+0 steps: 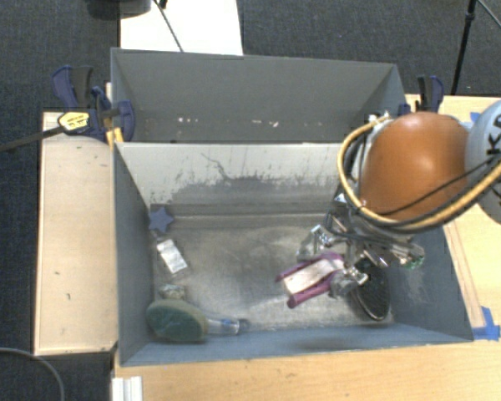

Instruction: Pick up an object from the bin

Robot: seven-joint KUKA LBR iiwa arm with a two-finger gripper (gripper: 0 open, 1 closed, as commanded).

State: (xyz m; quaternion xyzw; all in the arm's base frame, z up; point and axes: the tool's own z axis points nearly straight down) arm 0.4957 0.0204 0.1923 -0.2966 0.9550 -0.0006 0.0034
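Bin (pixel 250 98), grey metal, six loose things counted, one of each kind. Nearest the front wall, left corner: one dark green oval brush (pixel 178 322) lying flat, its clear handle pointing right along the wall. Just behind it, touching or nearly so: one small pale greenish lump (pixel 172 291), kind not made out. Front right: one black oval thing (pixel 372 297) flat on the floor, partly under the arm. Just left of that, right of centre: one purple-and-pink flat piece (pixel 305 279), lying at a slant, left end nearer the front. The pincer (pixel 330 266) is down in the bin at the right end of this piece, meeting or overlapping it; how far open it is, and whether it grips the piece, cannot be told. Further back on the left: one small clear-wrapped packet (pixel 171 256), well apart from the pincer. Behind it, at the foot of the left wall: one blue star (pixel 160 219). Above the pincer, the arm's orange cover (pixel 413 164), ringed by cables, hangs over the bin's right side.
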